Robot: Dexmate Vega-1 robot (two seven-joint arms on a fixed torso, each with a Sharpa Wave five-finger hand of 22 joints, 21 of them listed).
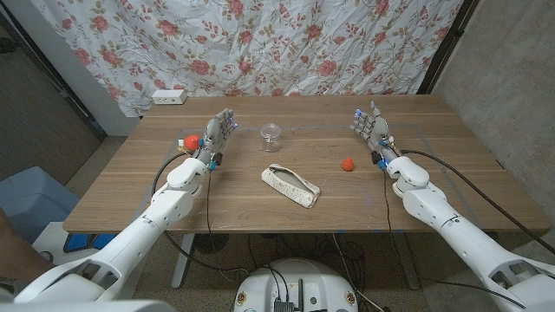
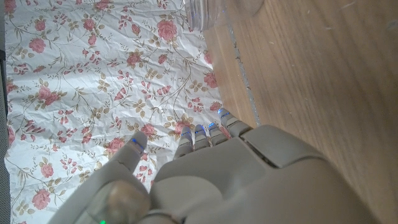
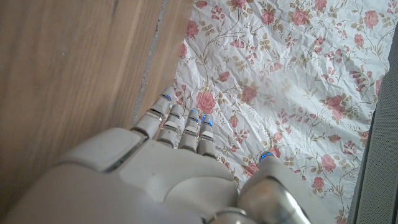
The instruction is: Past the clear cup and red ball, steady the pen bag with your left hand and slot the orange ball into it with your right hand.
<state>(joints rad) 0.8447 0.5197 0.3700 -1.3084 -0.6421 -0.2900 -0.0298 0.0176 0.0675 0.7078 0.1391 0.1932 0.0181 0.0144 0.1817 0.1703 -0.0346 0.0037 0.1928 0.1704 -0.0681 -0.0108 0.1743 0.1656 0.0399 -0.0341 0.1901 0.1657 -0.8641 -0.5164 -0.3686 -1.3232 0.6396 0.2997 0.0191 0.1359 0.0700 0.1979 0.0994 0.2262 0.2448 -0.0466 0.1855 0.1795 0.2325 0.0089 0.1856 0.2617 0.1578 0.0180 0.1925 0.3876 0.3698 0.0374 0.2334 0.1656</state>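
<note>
Nothing done yet: both hands, left (image 1: 220, 130) & right (image 1: 371, 121), released w/ fingers spread, bag (image 1: 290, 185) lies centre frame untouched, orange-red ball (image 1: 348, 164) right of centre, cup (image 1: 271, 136) above bag.

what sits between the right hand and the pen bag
A small red-orange ball on the wood, nearer the right hand than the pen bag, in the head view.

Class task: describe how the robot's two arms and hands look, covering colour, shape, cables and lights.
Both arms are glossy white with rounded shells. A black cable runs along each forearm. The left hand and right hand are pale grey with jointed fingers; the wrist views show small blue lights at the fingertips.
</note>
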